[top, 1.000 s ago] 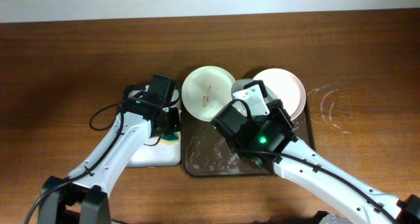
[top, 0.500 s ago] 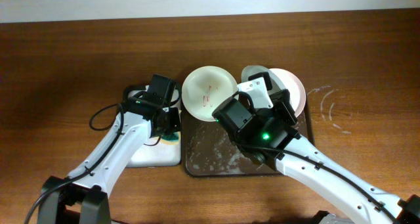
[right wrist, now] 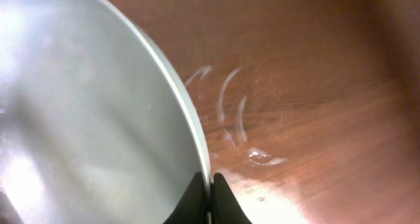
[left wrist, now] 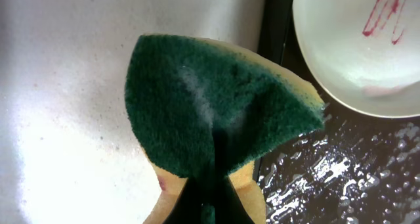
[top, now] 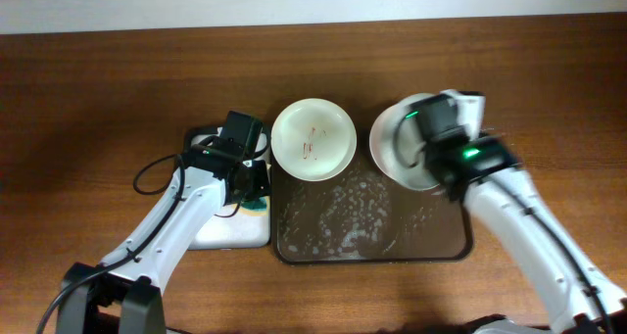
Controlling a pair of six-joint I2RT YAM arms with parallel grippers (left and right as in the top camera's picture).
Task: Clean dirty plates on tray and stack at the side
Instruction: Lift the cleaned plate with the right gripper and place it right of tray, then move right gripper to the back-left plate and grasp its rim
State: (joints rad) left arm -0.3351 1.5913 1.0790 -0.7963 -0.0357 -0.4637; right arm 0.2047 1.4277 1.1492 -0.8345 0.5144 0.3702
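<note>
Because it fills the overhead view from edge to edge, the brown wooden table [top: 98,79] is listed first. White curved smears [top: 495,163] mark its surface just right of the dark tray [top: 372,261].

The dark tray lies at table centre, between the two arms. Its floor is wet and speckled with white suds [top: 338,202].

A smaller white tray [top: 220,238] sits against the dark tray's left rim.

The stained plate [top: 313,140] is cream-white with red scribble marks near its middle. It sits at the dark tray's far left corner and overhangs the far rim.

The pale plate [right wrist: 85,106] is at the dark tray's far right corner, also reaching past the rim. From the right wrist camera its edge stands out against the smeared tabletop. It is raised above the tray, and another plate lies beneath it.

The right gripper [right wrist: 211,191] has its fingertips pressed together on the pale plate's rim.

The left gripper [left wrist: 211,191] is pinching a sponge [left wrist: 216,106], which is folded with its green scouring face outward and its yellow backing below. The sponge hangs over the white tray's right side, one corner reaching toward the dark tray, just beside the stained plate.
</note>
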